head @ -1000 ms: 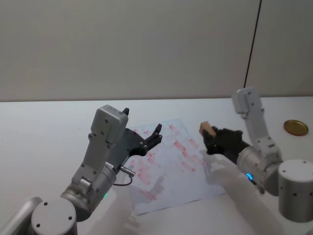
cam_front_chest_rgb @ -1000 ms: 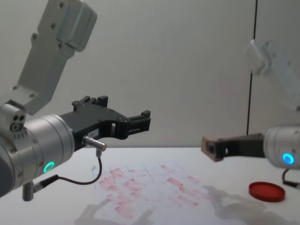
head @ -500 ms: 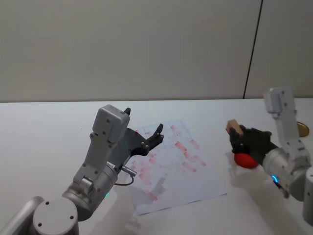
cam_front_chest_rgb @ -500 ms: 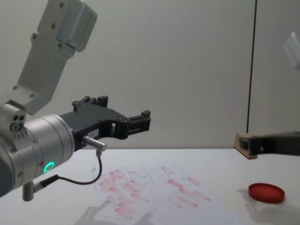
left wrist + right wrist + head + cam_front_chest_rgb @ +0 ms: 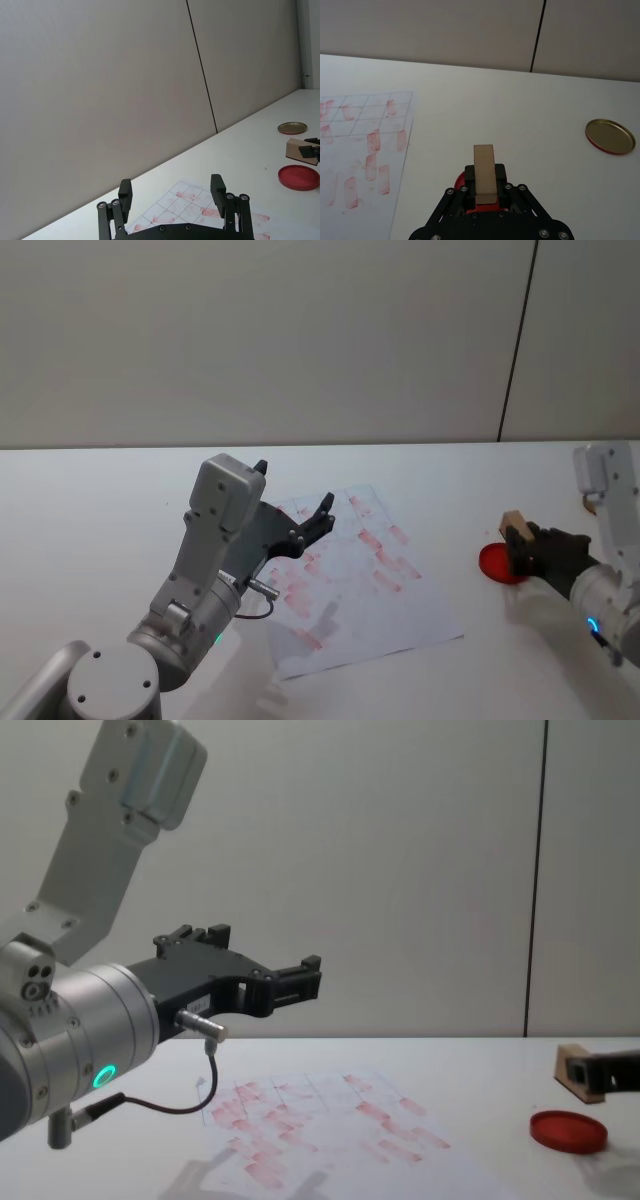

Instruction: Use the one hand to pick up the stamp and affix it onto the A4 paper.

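The stamp is a small tan wooden block, and my right gripper is shut on it. It hangs a little above the table, over the flat red ink pad, right of the A4 paper. The right wrist view has the stamp pinched between the black fingers, with the paper off to one side. In the chest view the stamp is above the ink pad. My left gripper is held open and still in the air over the paper's left part.
A round gold lid lies on the white table beyond the ink pad. The big silver left arm with its cable stands over the paper's left side. The paper carries several red stamp marks.
My right gripper has carried the stamp to the right, from beside the paper's right edge to over the red ink pad, and lower. The left arm has not moved.
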`<move>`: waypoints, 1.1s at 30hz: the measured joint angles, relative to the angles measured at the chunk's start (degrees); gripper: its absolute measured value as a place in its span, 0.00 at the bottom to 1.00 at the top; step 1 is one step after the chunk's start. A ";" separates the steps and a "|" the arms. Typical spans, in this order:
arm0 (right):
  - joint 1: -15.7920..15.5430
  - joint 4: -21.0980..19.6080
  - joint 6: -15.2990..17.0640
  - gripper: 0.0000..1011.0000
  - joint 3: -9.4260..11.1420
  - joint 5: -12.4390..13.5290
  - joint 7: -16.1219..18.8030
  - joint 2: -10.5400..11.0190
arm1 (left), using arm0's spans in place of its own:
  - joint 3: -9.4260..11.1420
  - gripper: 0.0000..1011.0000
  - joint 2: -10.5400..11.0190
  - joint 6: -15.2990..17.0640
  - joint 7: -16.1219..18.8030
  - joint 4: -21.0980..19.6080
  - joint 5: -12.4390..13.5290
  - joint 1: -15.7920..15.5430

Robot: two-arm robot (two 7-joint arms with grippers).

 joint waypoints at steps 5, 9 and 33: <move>0.57 1.99 -0.07 0.21 0.35 0.09 0.33 0.11 | 0.00 0.98 0.00 0.00 0.00 0.00 0.00 0.00; 1.12 3.57 -0.35 0.21 0.47 0.26 0.99 0.04 | 0.00 0.98 0.00 0.00 0.00 0.00 0.00 0.00; 2.24 6.66 -4.64 0.73 0.37 0.80 4.12 -0.46 | 0.00 0.98 0.00 0.00 0.00 0.00 0.00 0.00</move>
